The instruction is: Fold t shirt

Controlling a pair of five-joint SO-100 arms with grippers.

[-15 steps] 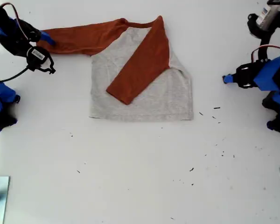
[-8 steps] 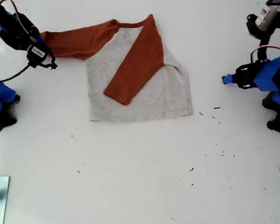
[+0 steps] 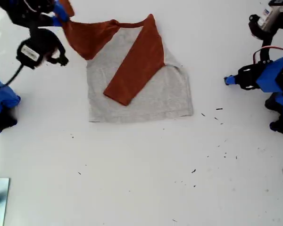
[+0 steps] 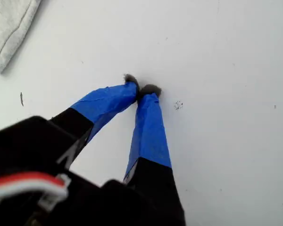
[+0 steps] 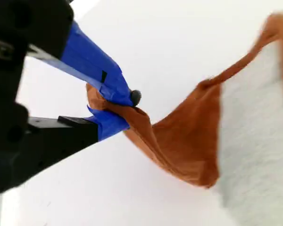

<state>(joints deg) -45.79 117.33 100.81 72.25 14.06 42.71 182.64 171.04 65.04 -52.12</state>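
On the white surface (image 3: 141,179) the t shirt (image 3: 146,99) hangs limp; your second tool (image 5: 114,107) pinches its sleeve cuff, first tool (image 4: 142,90) pressed together, empty.

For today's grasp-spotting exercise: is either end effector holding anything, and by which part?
My second end effector pinches the small grey t shirt by the end of its long rust-orange sleeve, lifted off the white table. My first end effector is shut on nothing.

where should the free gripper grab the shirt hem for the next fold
Take the t shirt at its bottom hem corner, coming in from the exterior view's right. That corner lies flat and bare, nearest my first gripper, clear of the folded sleeve.
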